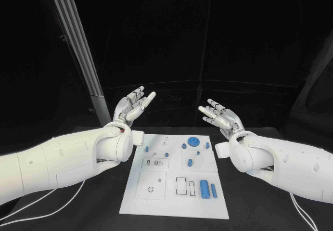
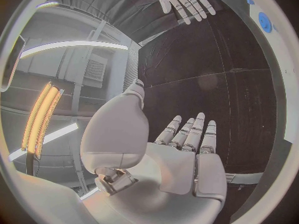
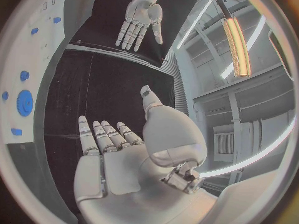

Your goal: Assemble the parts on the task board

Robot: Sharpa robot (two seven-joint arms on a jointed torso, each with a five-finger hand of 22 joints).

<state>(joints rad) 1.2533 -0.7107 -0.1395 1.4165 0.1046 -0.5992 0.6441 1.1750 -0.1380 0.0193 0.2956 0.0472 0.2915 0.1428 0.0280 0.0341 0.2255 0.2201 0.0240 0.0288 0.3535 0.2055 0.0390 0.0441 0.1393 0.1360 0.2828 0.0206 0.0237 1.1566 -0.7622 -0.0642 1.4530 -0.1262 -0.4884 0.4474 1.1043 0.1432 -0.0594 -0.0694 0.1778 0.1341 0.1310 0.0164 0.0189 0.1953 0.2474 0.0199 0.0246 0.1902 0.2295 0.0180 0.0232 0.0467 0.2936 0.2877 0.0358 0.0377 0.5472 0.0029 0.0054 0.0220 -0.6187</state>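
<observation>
Black table, white board (image 1: 139, 202) waiting; left hand (image 1: 133, 108) and right hand (image 1: 221, 115) hovering, fingers spread, empty.
Blue parts (image 1: 205, 188) are looking small, stiff, probably light and slick: pinching their sides seems best.

The task board (image 1: 139, 202) looks like matt white plastic; its blue parts (image 1: 205, 187) are smooth, perhaps plastic. Both arms have glossy white shells, and the table (image 1: 83, 211) is matt black.

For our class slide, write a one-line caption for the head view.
Both hands, left and right, are raised open above the white board, where blue parts lie untouched.
</observation>
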